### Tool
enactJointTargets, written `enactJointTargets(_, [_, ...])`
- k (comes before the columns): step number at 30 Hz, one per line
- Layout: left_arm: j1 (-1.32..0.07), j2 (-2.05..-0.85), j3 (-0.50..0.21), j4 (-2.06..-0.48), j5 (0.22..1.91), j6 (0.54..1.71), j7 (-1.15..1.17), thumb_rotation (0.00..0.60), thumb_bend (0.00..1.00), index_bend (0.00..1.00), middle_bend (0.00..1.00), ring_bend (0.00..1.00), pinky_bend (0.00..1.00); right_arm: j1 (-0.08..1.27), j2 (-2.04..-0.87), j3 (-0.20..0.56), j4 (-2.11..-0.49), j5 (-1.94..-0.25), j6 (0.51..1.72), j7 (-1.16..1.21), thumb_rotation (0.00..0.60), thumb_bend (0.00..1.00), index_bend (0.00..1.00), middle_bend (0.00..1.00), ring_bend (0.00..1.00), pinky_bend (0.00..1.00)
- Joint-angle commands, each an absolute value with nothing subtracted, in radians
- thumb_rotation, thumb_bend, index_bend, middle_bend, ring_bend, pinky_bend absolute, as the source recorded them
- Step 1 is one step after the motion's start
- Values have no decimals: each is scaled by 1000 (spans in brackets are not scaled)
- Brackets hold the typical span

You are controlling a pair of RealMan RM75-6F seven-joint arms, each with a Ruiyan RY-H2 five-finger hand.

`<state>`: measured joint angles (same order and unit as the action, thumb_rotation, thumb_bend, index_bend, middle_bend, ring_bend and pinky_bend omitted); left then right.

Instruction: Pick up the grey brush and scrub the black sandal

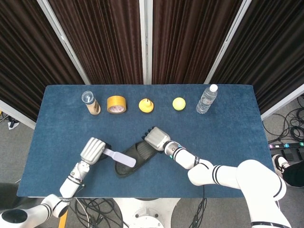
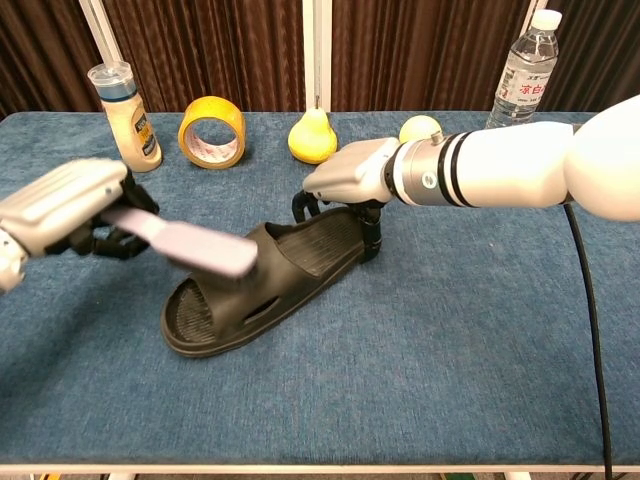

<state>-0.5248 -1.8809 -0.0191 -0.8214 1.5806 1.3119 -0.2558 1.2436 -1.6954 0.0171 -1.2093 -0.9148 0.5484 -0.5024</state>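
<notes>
A robot's left hand (image 2: 62,208) grips the handle of the grey brush (image 2: 190,246), fingers curled around it, and carries the bristle end over the strap of the black sandal (image 2: 262,283) lying near the front middle of the blue table (image 2: 480,330). The brush is blurred in the chest view, so whether its bristles touch the strap cannot be told; the head view shows the brush (image 1: 119,158) crossing the sandal's toe end (image 1: 133,159).

The right hand (image 2: 347,178) sits over the sandal's heel, fingers bent down on either side of it and touching its rim. That looks like a brace, pinning the shoe so that scrubbing does not push it across the cloth.

The sandal lies diagonally, toe towards the left hand, which puts the strap within the brush's reach.

Along the far edge stand a jar (image 2: 124,117), a tape roll (image 2: 211,131), a pear (image 2: 312,136), a yellow ball (image 2: 419,127) and a water bottle (image 2: 524,72), all well clear of the work.
</notes>
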Motion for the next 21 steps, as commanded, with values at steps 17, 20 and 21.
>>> enactJointTargets(17, [-492,-1881,79,-839,1635,1295,-205,600,589,1000,1000,1000,1000,1249,-1709,21,-1189,-911,545,-499,600,242,466,424,203,253])
enactJointTargets(20, [-480,-1861,84,-872,1650,1332,-199,600,589,1000,1000,1000,1000,1246,-1708,20,-1191,-917,551,-499,600,242,461,423,203,250])
enactJointTargets(21, [-475,-1852,79,-885,1652,1351,-199,600,589,1000,1000,1000,1000,1245,-1705,19,-1193,-919,549,-496,600,242,440,423,201,245])
